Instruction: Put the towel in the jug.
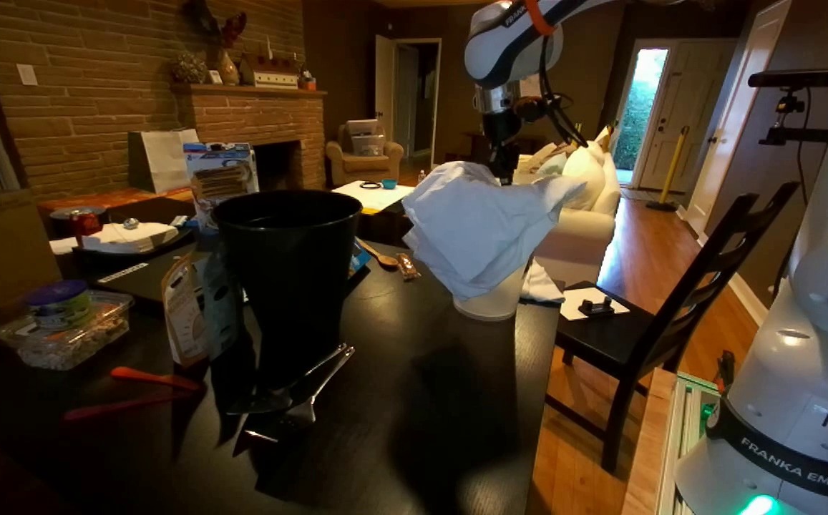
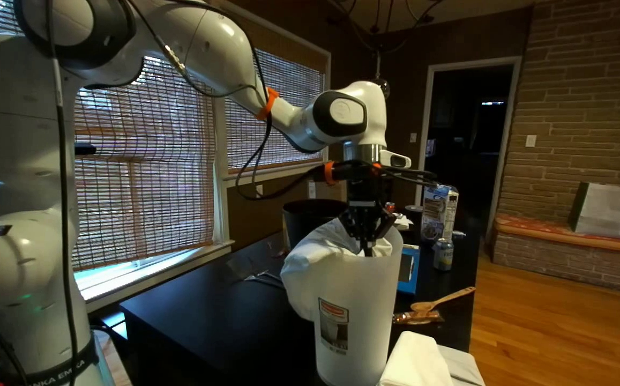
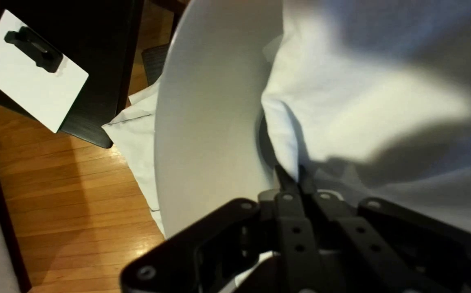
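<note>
The towel (image 1: pixel 485 222) is a white cloth that hangs over the rim of the tall white bin-like jug (image 1: pixel 489 304) and covers much of its upper part. In an exterior view, the jug (image 2: pixel 360 316) stands upright with a label, and the towel (image 2: pixel 304 273) bulges over one side. My gripper (image 2: pixel 367 249) points down at the jug's mouth. In the wrist view, the gripper (image 3: pixel 294 177) is shut on a fold of the towel (image 3: pixel 341 101), inside the rim of the jug (image 3: pixel 211 122). The jug's inside bottom is mostly hidden by the towel.
A second white cloth (image 2: pixel 422 362) lies beside the jug at the table's edge. A black bin (image 1: pixel 285 279), metal tongs (image 1: pixel 313 400), red utensil (image 1: pixel 149 379), wooden spoon (image 2: pixel 443 300) and can (image 2: pixel 443 254) stand or lie on the black table (image 1: pixel 414 429). A chair (image 1: pixel 643 329) is beside it.
</note>
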Action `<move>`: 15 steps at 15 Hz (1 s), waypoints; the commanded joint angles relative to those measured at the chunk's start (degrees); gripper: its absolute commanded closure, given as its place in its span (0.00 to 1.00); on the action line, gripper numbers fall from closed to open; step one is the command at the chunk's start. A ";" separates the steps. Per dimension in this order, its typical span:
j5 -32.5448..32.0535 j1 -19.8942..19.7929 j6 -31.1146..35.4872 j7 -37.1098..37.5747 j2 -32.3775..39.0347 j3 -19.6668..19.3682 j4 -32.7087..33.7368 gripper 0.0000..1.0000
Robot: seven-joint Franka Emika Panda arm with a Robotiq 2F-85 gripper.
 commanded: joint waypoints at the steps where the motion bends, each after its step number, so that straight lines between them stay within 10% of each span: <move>1: 0.60 -0.33 -0.17 -0.70 3.61 0.63 1.00 0.99; 15: 5.49 -2.10 0.91 -5.58 8.73 1.80 1.72 0.99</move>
